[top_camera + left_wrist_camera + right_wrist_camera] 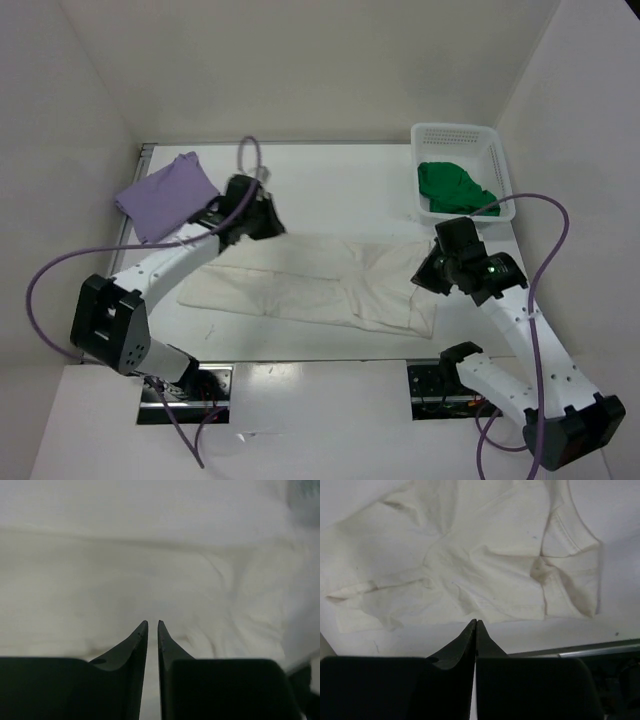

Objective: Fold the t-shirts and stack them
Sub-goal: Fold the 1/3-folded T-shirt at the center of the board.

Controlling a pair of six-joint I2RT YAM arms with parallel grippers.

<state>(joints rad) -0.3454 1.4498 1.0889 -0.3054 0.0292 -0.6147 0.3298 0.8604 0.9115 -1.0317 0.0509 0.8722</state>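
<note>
The white t-shirt [310, 280] lies spread flat across the middle of the table and fills the left wrist view [150, 555] and the right wrist view [470, 555]. My left gripper [262, 222] [152, 622] hovers over its far left edge, fingers nearly together with only a thin slit and nothing seen between them. My right gripper [428, 275] [476, 621] is shut and empty, above the shirt's right end. The lavender t-shirt [165, 195] lies folded at the back left. The green t-shirt [452, 188] lies bunched in the basket.
The white perforated basket [455, 133] stands at the back right corner. White walls close in the table on three sides. A metal strip [600, 649] marks the table's near edge. Purple cables loop beside both arms.
</note>
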